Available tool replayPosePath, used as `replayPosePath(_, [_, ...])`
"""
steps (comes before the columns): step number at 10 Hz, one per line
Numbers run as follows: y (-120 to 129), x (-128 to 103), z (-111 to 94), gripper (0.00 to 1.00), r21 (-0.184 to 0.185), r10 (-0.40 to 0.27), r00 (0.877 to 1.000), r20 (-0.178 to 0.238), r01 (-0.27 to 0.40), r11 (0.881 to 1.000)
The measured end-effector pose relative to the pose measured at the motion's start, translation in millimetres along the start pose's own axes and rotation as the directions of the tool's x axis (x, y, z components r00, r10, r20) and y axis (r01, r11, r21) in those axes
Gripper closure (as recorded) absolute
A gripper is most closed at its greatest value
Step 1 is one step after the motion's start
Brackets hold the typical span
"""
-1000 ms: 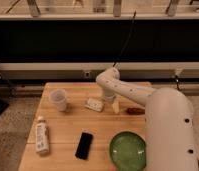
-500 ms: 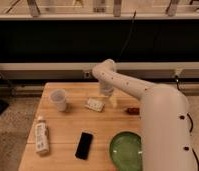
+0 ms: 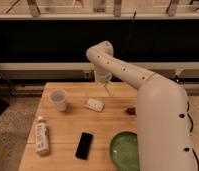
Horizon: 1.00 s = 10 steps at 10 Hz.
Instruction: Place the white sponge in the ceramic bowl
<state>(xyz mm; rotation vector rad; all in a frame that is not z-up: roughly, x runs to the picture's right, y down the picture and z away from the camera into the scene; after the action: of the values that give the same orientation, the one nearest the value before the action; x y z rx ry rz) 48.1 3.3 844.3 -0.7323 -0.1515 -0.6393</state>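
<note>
The white sponge lies flat on the wooden table, near its middle and toward the back. The green ceramic bowl sits at the front right, partly hidden by my arm's white body. My gripper hangs from the raised arm, high above the table. It is just up and to the right of the sponge, apart from it and holding nothing that I can see.
A translucent cup stands left of the sponge. A white labelled bottle lies at the front left. A black phone lies left of the bowl. A small dark red object sits right of the sponge.
My arm has risen, bringing the gripper from just right of the sponge to high above the table. The objects on the table have not moved.
</note>
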Motion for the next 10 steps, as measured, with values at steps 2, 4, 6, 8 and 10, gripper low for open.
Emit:
replayPosePath(2, [1.5,-5.1,-4.7,0.20,0.004,0.021,1.000,0.018,-0.021,1.000])
replayPosePath(4, [-0.6,-18.6,9.2,0.20,0.023,0.046,0.998,0.041,-0.047,0.999])
replayPosePath(6, [-4.4,-33.3,29.0,0.20,0.046,0.074,0.995,0.060,-0.076,0.996])
replayPosePath(8, [-10.9,-50.5,51.4,0.20,0.064,0.118,0.990,0.076,-0.123,0.990])
replayPosePath(10, [-15.3,-57.2,62.1,0.20,0.087,0.184,0.980,0.071,-0.190,0.978])
